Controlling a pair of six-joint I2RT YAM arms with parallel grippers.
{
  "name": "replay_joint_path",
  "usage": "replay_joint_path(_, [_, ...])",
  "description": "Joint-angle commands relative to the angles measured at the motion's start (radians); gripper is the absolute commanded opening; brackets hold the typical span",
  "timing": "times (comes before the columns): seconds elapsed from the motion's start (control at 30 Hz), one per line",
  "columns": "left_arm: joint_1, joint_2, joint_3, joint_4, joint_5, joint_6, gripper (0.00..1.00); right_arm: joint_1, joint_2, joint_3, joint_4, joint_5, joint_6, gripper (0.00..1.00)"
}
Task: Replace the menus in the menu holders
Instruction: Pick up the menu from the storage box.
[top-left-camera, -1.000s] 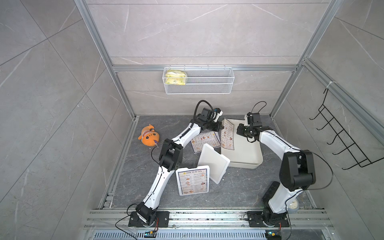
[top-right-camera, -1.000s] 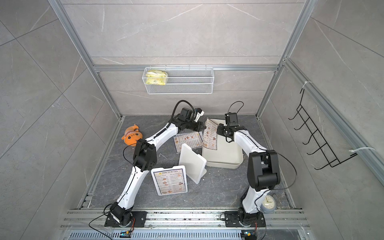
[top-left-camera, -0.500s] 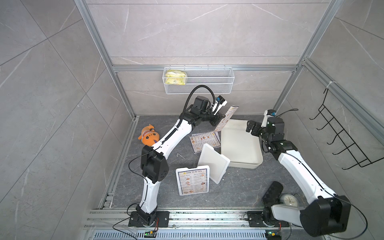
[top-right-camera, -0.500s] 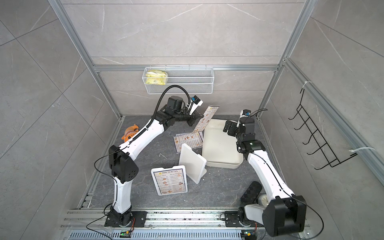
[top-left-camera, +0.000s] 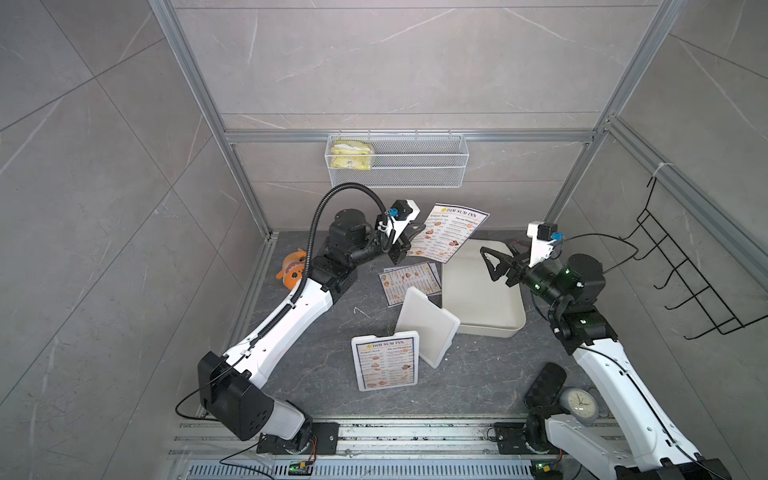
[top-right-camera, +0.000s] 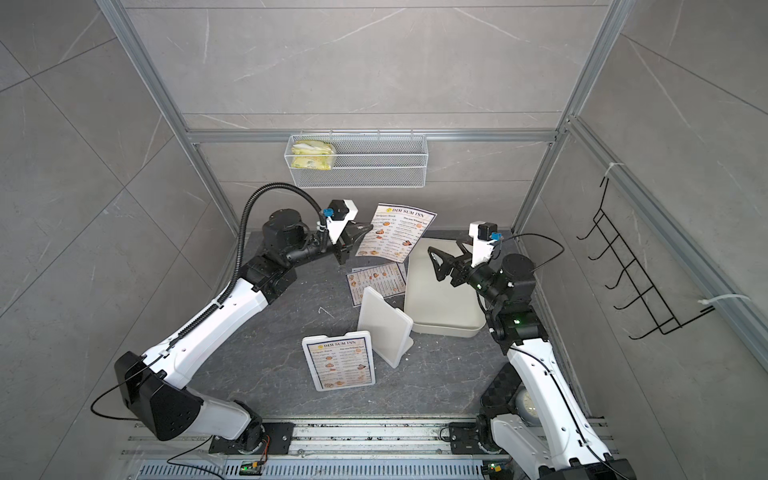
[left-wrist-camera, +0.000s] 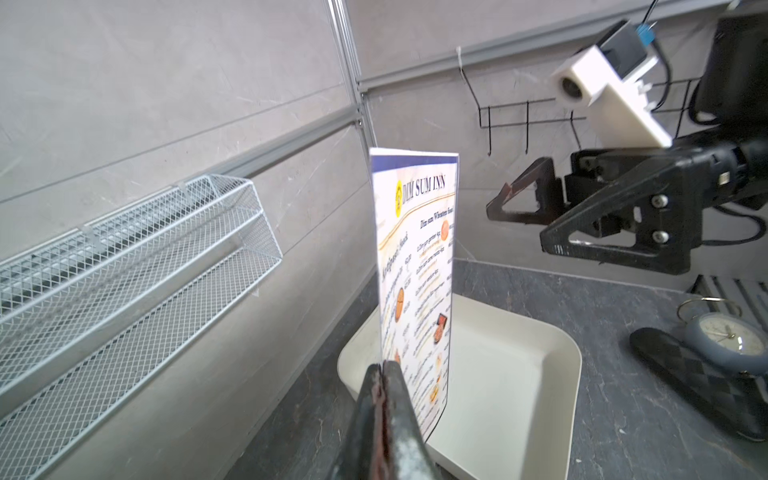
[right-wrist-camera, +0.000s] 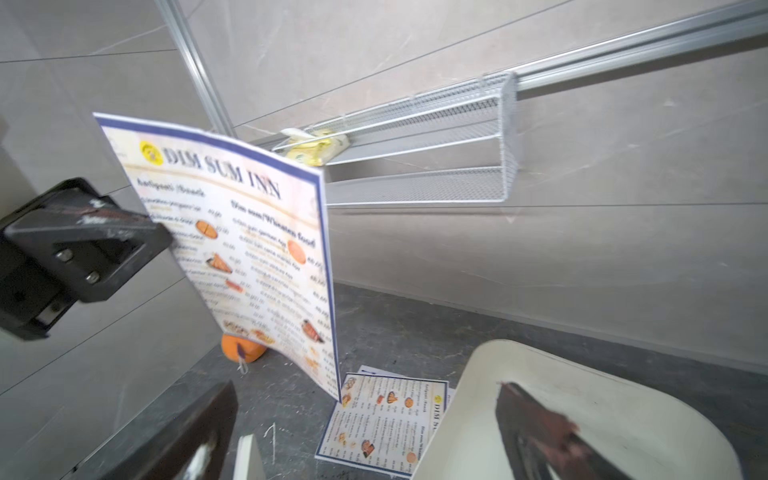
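The left gripper (left-wrist-camera: 382, 368) clamps the airborne DIM SUM INN menu's (top-left-camera: 451, 235) edge; the right gripper (top-left-camera: 498, 249), jaws apart, hangs near it.

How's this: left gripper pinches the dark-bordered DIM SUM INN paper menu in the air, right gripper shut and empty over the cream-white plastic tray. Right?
One slip: the right gripper is open, not shut. The left wrist view shows its jaws wide apart, empty, over the cream-white plastic tray. The left gripper does pinch the dark-bordered DIM SUM INN paper menu in the air.
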Motion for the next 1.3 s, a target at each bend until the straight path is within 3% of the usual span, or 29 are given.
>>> replay_joint_path(0.0, [0.013, -0.036, -0.004, 0.109, 0.154, -0.074, 0.00, 0.002, 0.006, -0.008, 0.139, -0.172, 0.042, 0.99])
replay_joint_path(0.13, [0.020, -0.056, -0.012, 0.136, 0.212, -0.130, 0.00, 0.020, 0.014, 0.022, 0.159, -0.232, 0.050, 0.90])
replay_joint_path(0.4, [0.022, -0.104, -0.027, 0.164, 0.343, -0.184, 0.00, 0.058, 0.021, 0.038, 0.146, -0.186, -0.014, 0.88])
replay_joint_path(0.6, [0.024, -0.126, -0.031, 0.124, 0.341, -0.174, 0.00, 0.062, 0.027, 0.050, 0.161, -0.213, 0.000, 0.87])
replay_joint_path(0.77, [0.024, -0.123, -0.028, 0.113, 0.358, -0.182, 0.00, 0.071, 0.027, 0.058, 0.175, -0.255, 0.010, 0.80])
replay_joint_path(0.9, [0.027, -0.113, -0.018, 0.107, 0.351, -0.199, 0.00, 0.082, 0.024, 0.057, 0.197, -0.277, 0.019, 0.67])
replay_joint_path(1.13, [0.046, -0.077, 0.004, 0.108, 0.352, -0.250, 0.00, 0.095, -0.008, 0.039, 0.183, -0.270, 0.019, 0.23])
replay_joint_path(1.27, [0.057, -0.047, 0.008, 0.101, 0.370, -0.250, 0.00, 0.104, -0.006, 0.048, 0.153, -0.284, 0.041, 0.09])
